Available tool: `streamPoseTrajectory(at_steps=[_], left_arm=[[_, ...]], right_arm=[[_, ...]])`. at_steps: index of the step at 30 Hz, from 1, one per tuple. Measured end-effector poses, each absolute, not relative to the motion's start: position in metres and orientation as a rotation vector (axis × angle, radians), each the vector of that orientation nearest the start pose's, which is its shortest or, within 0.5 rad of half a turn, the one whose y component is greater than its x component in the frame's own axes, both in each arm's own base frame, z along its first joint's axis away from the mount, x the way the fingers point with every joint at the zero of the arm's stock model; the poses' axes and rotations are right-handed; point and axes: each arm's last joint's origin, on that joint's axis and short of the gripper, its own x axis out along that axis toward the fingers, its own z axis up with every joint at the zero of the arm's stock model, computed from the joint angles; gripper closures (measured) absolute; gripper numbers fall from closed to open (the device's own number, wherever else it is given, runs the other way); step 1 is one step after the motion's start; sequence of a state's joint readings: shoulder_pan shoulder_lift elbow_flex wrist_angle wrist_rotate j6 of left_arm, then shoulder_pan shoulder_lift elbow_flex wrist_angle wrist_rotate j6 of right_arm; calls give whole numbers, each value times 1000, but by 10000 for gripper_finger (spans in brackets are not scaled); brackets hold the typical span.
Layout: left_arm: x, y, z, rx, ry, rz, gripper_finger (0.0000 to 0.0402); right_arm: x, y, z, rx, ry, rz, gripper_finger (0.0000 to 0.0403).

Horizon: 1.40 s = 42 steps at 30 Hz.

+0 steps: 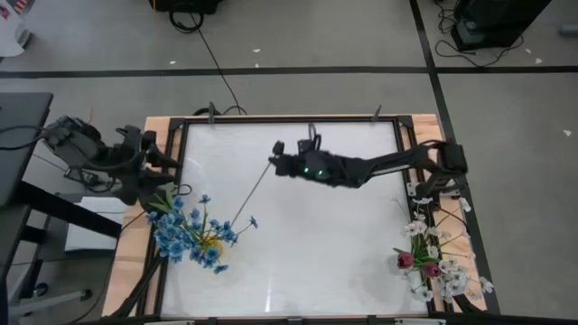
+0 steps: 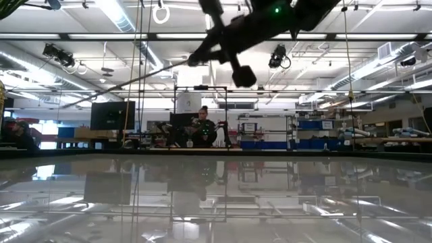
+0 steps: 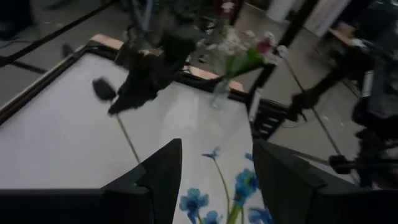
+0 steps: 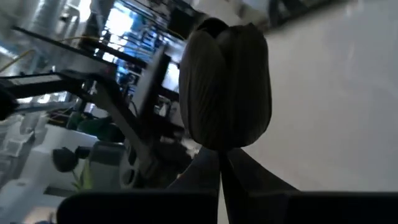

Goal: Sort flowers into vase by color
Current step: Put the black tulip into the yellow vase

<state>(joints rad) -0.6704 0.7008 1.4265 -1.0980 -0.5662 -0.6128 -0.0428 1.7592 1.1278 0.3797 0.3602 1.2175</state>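
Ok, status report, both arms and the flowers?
Right tool mid-table, shut on blackish tulip bud, its long stem trailing. Left tool open beside blue blossom bunch. Nothing blocking.

2 dark arms; right arm (image 1: 379,165) green LED.

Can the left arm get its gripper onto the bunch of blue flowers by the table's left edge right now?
Probably yes. The left gripper is open and empty beside the blue flower bunch, nothing between. The right gripper, mid-table, is shut on a dark tulip bud, well clear.
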Motion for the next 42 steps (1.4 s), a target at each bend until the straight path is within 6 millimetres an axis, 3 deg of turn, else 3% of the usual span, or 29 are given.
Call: streamPoseTrajectory(at_steps=[6,12,15,22,30,36,42], left_arm=[[73,-34,444,-374,352,116,200],[110,-50,439,-355,377,219,200],[129,-56,440,-326,358,240,200],[172,-52,434,-364,384,248,200],[230,-38,425,-416,389,139,200],[243,-28,419,-423,407,177,209],[252,-30,420,-391,363,148,266]], right_arm=[[373,-45,290,908,-124,-461,393],[353,-42,336,680,-254,-317,393],[347,-38,349,626,-289,-226,393],[343,-19,360,550,-280,-52,393],[343,5,362,458,-291,20,392],[343,13,362,442,-289,43,392],[343,17,362,428,-286,60,392]])
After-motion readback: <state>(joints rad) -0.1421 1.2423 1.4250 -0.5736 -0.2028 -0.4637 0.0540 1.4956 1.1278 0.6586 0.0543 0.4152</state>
